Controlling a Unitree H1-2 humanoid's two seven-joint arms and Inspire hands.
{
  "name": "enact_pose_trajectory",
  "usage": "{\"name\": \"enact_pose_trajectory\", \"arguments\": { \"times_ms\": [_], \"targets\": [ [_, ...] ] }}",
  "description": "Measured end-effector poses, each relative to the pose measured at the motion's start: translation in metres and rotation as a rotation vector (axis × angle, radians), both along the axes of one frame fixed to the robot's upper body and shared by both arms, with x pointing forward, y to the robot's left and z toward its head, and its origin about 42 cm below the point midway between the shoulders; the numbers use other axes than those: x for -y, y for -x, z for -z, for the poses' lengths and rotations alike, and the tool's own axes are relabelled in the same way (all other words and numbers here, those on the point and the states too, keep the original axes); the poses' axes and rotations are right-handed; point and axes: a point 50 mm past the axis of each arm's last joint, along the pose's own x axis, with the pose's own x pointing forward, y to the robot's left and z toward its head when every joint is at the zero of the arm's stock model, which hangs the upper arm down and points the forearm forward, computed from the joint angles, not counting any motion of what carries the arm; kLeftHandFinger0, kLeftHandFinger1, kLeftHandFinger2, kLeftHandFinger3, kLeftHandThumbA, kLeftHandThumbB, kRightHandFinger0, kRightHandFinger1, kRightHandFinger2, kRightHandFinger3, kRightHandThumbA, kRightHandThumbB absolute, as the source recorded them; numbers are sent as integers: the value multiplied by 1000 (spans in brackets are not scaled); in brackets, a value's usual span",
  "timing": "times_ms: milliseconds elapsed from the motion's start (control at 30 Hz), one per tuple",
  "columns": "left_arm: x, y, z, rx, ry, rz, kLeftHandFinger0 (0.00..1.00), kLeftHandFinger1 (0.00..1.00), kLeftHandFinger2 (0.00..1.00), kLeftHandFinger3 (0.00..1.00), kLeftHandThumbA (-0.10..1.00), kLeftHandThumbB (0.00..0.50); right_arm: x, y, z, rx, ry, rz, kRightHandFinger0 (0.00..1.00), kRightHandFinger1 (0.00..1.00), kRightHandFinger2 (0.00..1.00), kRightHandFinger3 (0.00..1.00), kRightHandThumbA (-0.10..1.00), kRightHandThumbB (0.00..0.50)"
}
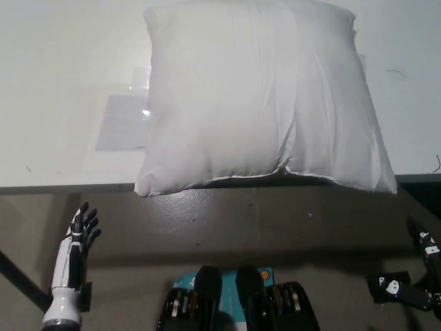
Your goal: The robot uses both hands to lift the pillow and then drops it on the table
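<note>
No words, numbers, labels or brand marks can be read anywhere here. The pillow is plain white with no tag or print showing, and the white table under it carries no lettering. A clear sheet lying on the table beside the pillow looks blank. There are small white marks on the black right hand, but they are too small and blurred to read.
</note>
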Motion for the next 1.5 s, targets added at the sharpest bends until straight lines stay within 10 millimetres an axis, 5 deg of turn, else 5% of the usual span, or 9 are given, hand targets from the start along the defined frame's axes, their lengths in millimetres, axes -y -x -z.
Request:
{"name": "enact_pose_trajectory", "arguments": {
  "times_ms": [300,533,667,800,867,1067,1233,1433,1500],
  "targets": [
    [5,-1,-41,175,-17,-9,1000,1000,1000,1000,1000,289,-5,7,-53,197,4,16,1000,1000,1000,1000,1000,263],
    [10,7,-83,330,-19,-20,1000,1000,1000,1000,1000,174,3,9,-91,314,27,42,1000,1000,1000,1000,1000,321],
    [12,13,-109,420,-28,-16,1000,1000,1000,1000,1000,210,9,5,-110,356,50,50,1000,1000,1000,1000,1000,325],
    [13,11,-120,453,-35,-14,1000,1000,1000,1000,1000,142,17,1,-125,384,71,67,1000,1000,1000,1000,1000,385],
    [13,6,-127,471,-41,-11,1000,1000,1000,1000,1000,177,22,-5,-134,400,84,78,1000,1000,1000,1000,1000,384],
    [1,-31,-167,558,-71,-16,1000,1000,1000,1000,1000,146,44,-42,-186,470,140,96,1000,1000,1000,1000,1000,354],
    [-6,-65,-190,556,-74,-25,1000,1000,1000,1000,1000,225,49,-85,-222,459,154,77,1000,1000,1000,1000,1000,266],
    [-5,-110,-208,508,-72,-11,1000,1000,1000,1000,1000,97,34,-137,-244,393,140,24,1000,1000,1000,1000,1000,313],
    [-3,-120,-212,499,-76,-7,1000,1000,1000,1000,1000,155,31,-146,-247,377,135,18,1000,1000,1000,1000,1000,340]
  ]
}}
